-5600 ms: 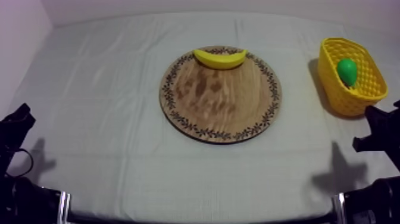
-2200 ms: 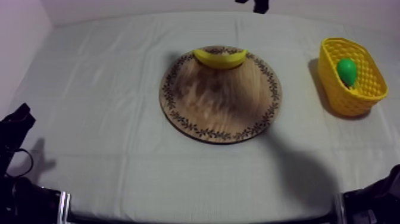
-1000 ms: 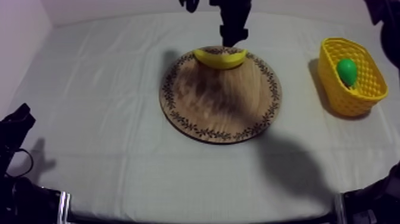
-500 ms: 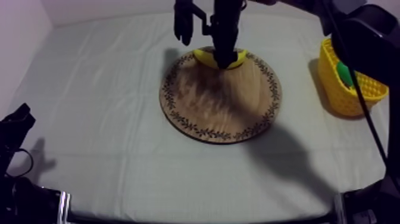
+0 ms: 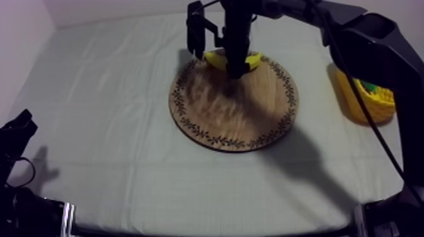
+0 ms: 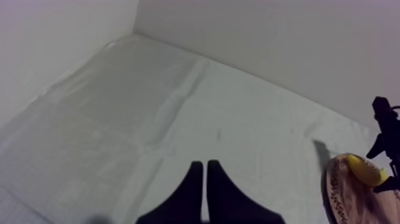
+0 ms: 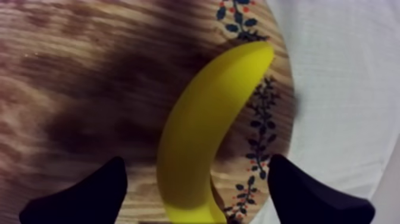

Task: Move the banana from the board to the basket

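Note:
A yellow banana (image 5: 252,60) lies at the far rim of the round wooden board (image 5: 233,110). My right gripper (image 5: 217,63) hangs over it, open, one black finger on each side. The right wrist view looks straight down on the banana (image 7: 202,143), which lies between the spread fingertips (image 7: 83,196) on the board (image 7: 89,71); my right gripper (image 7: 199,202) is not touching it. The yellow basket (image 5: 354,108) stands at the right, half hidden by my right arm. My left gripper (image 5: 16,135) rests low at the left, and its fingers (image 6: 204,190) lie together, shut.
A sliver of a green fruit (image 5: 369,86) shows inside the basket. In the left wrist view the banana (image 6: 364,170), the board's rim (image 6: 333,190) and the other gripper (image 6: 384,140) stand far off across bare cloth. Walls close the table's far side and left side.
My right gripper has come in from the right and dropped lower over the banana. Its arm now covers part of the basket. The left arm has stayed still.

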